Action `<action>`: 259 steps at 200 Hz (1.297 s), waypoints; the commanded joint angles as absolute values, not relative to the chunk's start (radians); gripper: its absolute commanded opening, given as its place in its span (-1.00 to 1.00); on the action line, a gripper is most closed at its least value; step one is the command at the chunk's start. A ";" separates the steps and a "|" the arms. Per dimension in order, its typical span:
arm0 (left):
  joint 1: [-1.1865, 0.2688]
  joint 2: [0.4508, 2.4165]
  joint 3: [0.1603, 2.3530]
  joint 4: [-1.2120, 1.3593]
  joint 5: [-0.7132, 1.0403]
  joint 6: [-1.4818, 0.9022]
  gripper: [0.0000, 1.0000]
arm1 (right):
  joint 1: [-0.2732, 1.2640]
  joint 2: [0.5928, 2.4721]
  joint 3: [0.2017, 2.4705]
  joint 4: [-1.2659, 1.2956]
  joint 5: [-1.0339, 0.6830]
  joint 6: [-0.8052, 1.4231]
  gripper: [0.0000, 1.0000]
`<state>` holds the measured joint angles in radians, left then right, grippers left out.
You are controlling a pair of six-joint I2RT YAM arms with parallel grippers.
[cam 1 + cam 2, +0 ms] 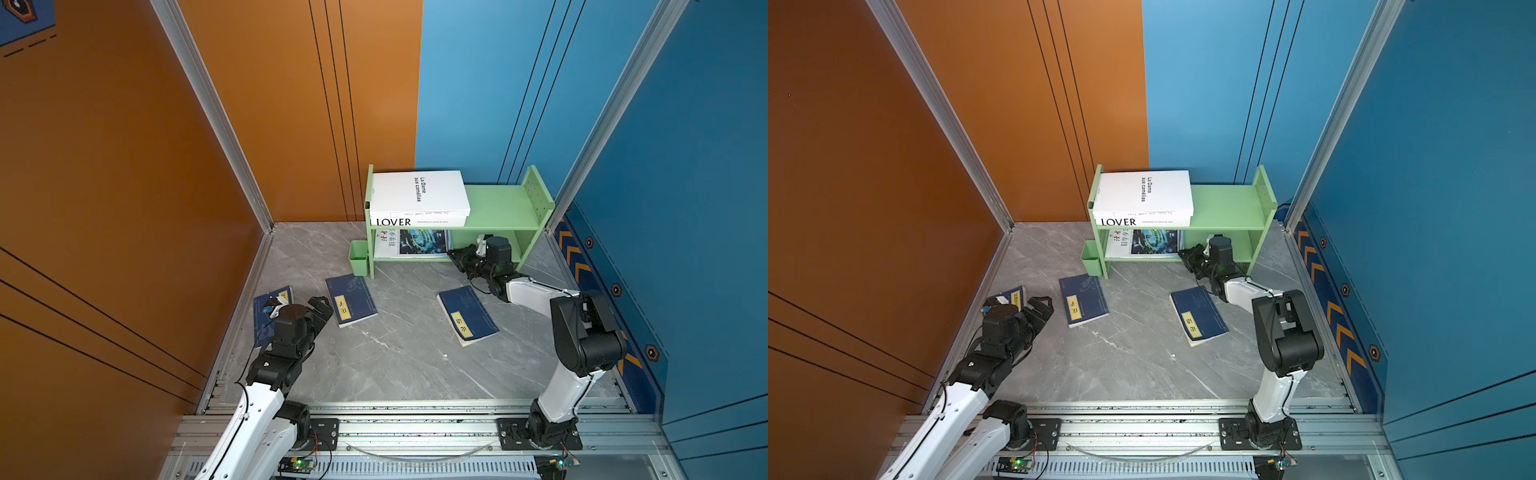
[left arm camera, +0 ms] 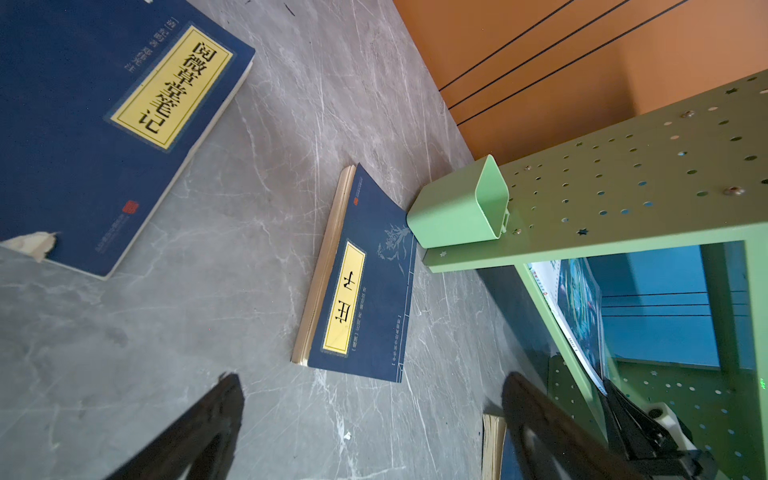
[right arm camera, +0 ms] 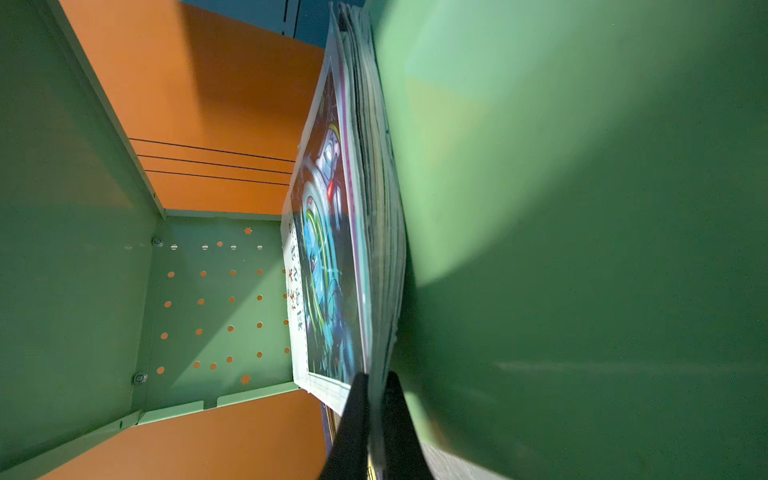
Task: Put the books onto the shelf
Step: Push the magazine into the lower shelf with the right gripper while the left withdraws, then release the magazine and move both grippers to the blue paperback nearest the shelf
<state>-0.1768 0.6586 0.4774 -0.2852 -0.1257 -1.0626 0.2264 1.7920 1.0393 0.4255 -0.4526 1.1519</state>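
In both top views your left hand (image 1: 324, 306) and its arm (image 1: 286, 332) cover most of the leftmost navy book (image 1: 260, 322). The upper board of the shelf (image 1: 496, 205) hides the back of the magazine (image 1: 422, 242). In the right wrist view the right hand (image 3: 376, 380) is clear to see at the magazine's edge; its fingers pinch it.

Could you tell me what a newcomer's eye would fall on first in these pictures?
The green shelf at the back, with two white books stacked on its top tier. Below them lies a magazine, its edge pinched by the right gripper. Three navy books lie scattered in front, the open left gripper by the leftmost.
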 commanded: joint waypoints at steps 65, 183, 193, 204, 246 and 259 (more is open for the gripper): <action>-0.170 0.654 0.459 -0.298 -0.113 -1.053 0.96 | 0.216 1.719 1.041 0.270 -0.362 1.056 0.09; -0.238 0.803 0.491 -0.209 0.020 -0.938 0.96 | 0.287 1.413 0.852 -0.071 -0.111 0.715 0.77; -0.264 0.837 0.500 -0.179 0.048 -0.919 0.96 | 0.287 1.407 0.839 -0.098 -0.087 0.700 0.80; -0.301 0.883 0.516 -0.141 0.068 -0.904 0.96 | 0.287 1.402 0.828 -0.128 -0.056 0.677 0.83; -0.559 1.121 0.598 -0.035 -0.024 -0.897 1.00 | 0.252 1.418 0.774 -0.174 0.018 0.658 1.00; -0.634 1.218 0.639 0.007 -0.050 -0.910 0.99 | 0.226 1.429 0.747 -0.152 -0.016 0.670 1.00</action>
<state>-0.5251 1.0931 0.5644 -0.0959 0.0055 -0.9237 0.2672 1.4113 0.7933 -0.1196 -0.0406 0.6884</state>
